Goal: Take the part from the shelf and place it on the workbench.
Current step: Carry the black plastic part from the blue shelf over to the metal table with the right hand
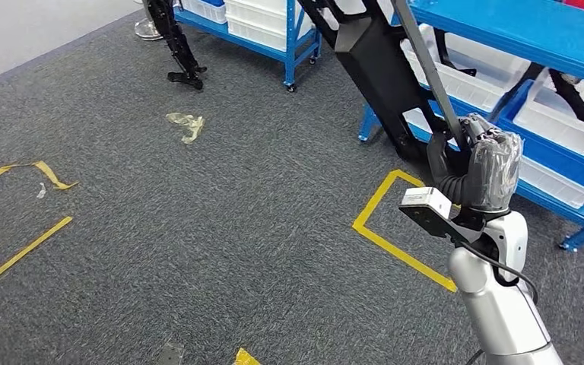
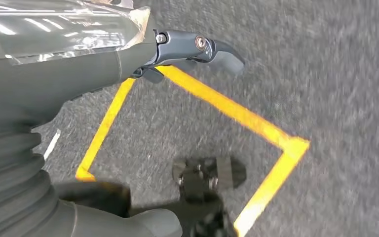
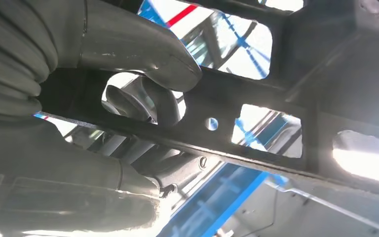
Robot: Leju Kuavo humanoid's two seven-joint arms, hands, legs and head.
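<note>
The long black flat metal part (image 1: 372, 68), a frame with cut-out openings and a thin grey bar along one edge, hangs in the air in front of the blue steel shelf rack (image 1: 532, 30), slanting up from the right hand (image 1: 475, 163) toward the top of the head view. The right hand, wrapped in clear plastic film over dark fingers, grips the part near its lower end; in the right wrist view the thick grey thumb (image 3: 143, 47) lies over one face of the part (image 3: 276, 128) and the darker fingers (image 3: 143, 101) curl through an opening in it, so the hold is firm and closed. The silver right forearm (image 1: 502, 304) rises from the lower right corner, with a small white camera block (image 1: 426, 201) fixed at the wrist.

The left hand (image 2: 128, 59) hangs above the floor, one dark finger (image 2: 212, 49) stretched out straight with nothing held in what shows of it; the rest of the hand is too hidden to tell its state.

The rack carries white plastic bins (image 1: 555, 137) holding more black parts. A second blue rack with white bins (image 1: 251, 23) stands further back. The floor is dark grey carpet (image 1: 220, 228) marked with yellow tape outlines (image 1: 395, 236), one just below the right hand. A crumpled scrap of clear plastic (image 1: 186, 125) lies on the carpet, and another black part (image 1: 175, 46) stands near the far rack.
</note>
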